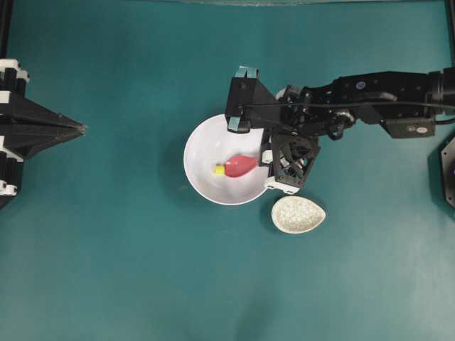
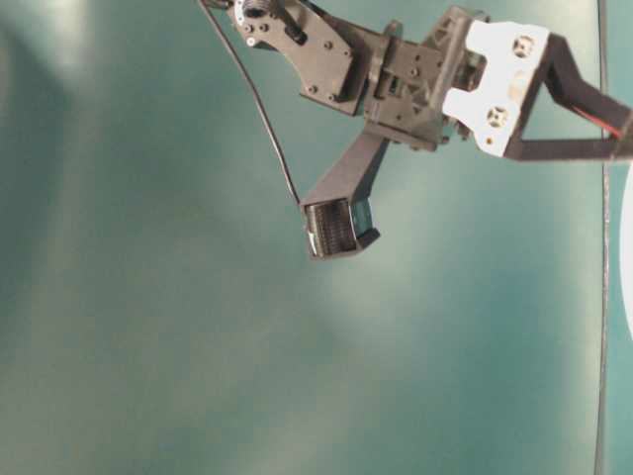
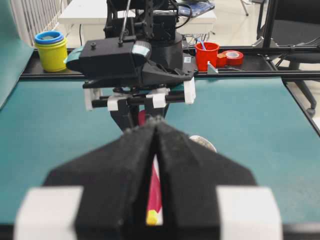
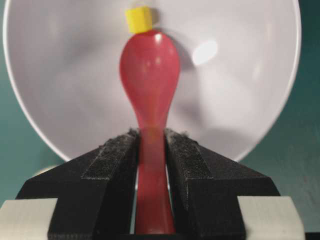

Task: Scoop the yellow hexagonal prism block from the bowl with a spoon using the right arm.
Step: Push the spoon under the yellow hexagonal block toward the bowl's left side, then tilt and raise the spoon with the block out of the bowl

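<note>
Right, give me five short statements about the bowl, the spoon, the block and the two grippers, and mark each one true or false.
1. The right gripper is shut on the spoon's handle. True.
2. The yellow hexagonal prism block already sits in the spoon's scoop. False: it lies in the bowl at the tip of the scoop, not in it.
3. The spoon's scoop is over the inside of the bowl. True.
4. The small speckled dish holds the yellow block. False: that dish lies on the table beside the bowl and nothing shows in it.
5. The left gripper is holding the bowl's rim. False: it sits shut at the left of the table, well away from the bowl.
</note>
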